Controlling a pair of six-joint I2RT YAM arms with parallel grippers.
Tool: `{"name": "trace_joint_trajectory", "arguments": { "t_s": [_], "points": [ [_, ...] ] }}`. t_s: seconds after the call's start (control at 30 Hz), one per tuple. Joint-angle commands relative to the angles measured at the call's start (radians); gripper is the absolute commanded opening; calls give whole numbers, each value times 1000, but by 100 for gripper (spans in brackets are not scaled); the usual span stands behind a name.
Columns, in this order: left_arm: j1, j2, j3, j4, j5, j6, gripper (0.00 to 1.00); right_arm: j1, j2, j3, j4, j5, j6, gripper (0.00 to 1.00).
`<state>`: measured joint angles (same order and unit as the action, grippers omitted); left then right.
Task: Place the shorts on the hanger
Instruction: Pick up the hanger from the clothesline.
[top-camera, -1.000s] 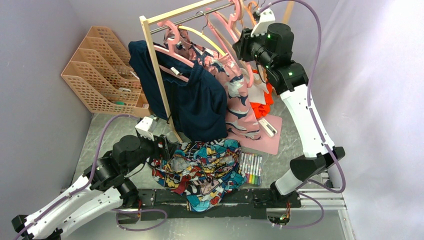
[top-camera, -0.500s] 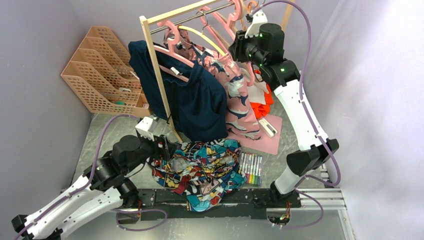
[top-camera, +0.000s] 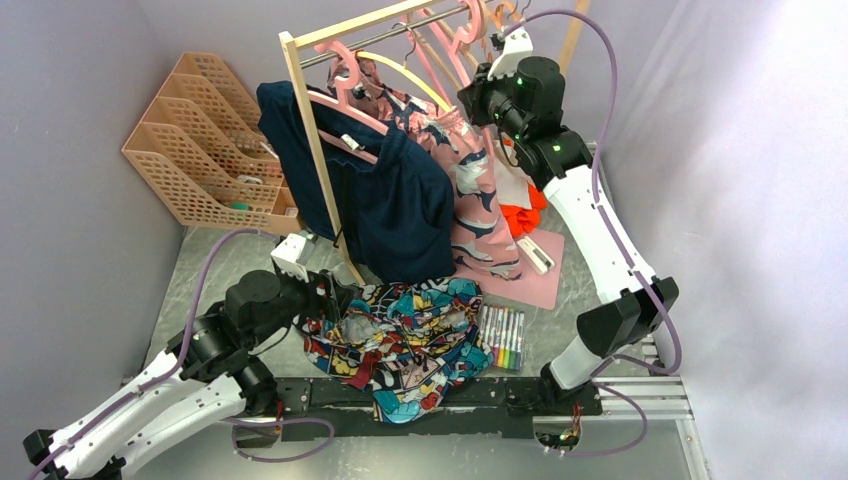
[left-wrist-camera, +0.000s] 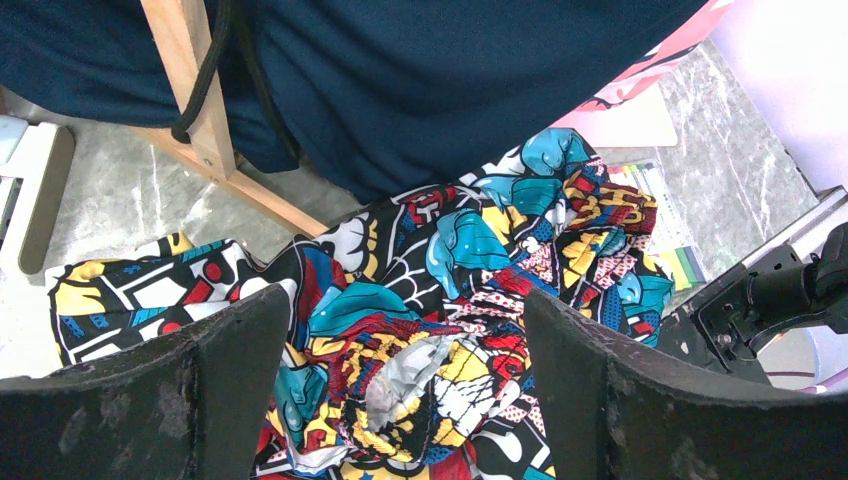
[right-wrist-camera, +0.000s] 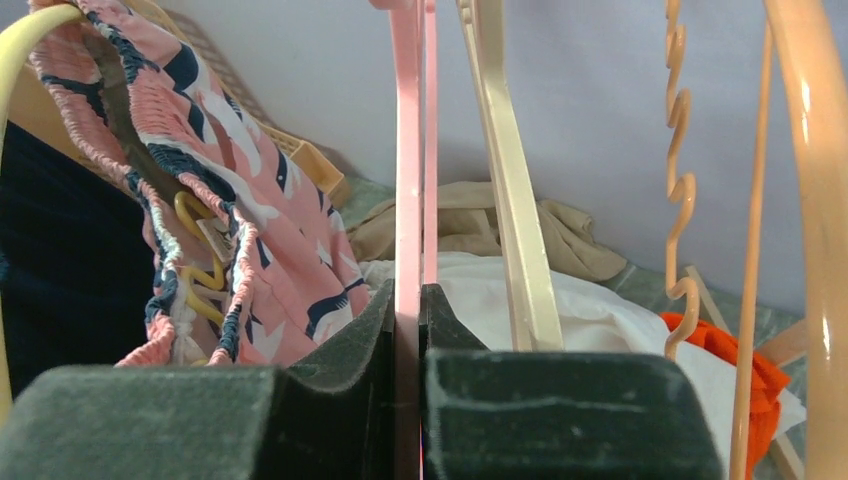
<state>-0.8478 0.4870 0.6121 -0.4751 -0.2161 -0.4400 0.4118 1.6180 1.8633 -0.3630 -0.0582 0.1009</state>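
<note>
Pale-pink plastic sits between the fingers of your right tool (right-wrist-camera: 408, 300). Its jaws are pressed together on a thin upright bar of the pale-pink hanger (right-wrist-camera: 408, 150). Note that this tool is raised to the rail (top-camera: 380, 33) of the wooden rack (top-camera: 310, 120). A cream hanger (right-wrist-camera: 510, 200) is just beside the gripped bar, and the pink patterned garment (right-wrist-camera: 250, 230) hangs to its left.

Your left tool (left-wrist-camera: 405, 310) is well above the table (top-camera: 210, 270). Its fingers are spread wide and hold nothing. The fingertips are clear of the cloth on the table.

The shorts (top-camera: 410, 340) lie crumpled on the table at the near edge, directly under the spread left tool and below the hanging navy garment (top-camera: 390, 200). A row of markers (top-camera: 503, 338) lies just beside the shorts on their right. The shorts and the pale-pink hanger are well apart.
</note>
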Motion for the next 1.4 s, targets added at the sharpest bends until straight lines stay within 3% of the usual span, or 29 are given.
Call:
{"name": "trace_joint_trajectory", "arguments": {
  "t_s": [0.0, 0.83, 1.37],
  "points": [
    [-2, 3, -2, 35, 11, 14, 90, 3, -57, -58, 108, -17, -17, 0],
    [-2, 33, 0, 30, 1, 13, 90, -3, -163, -475, 664, 37, -50, 0],
    [-2, 55, 2, 26, -10, 13, 90, -3, -90, -492, 846, 24, -64, 0]
  ]
}}
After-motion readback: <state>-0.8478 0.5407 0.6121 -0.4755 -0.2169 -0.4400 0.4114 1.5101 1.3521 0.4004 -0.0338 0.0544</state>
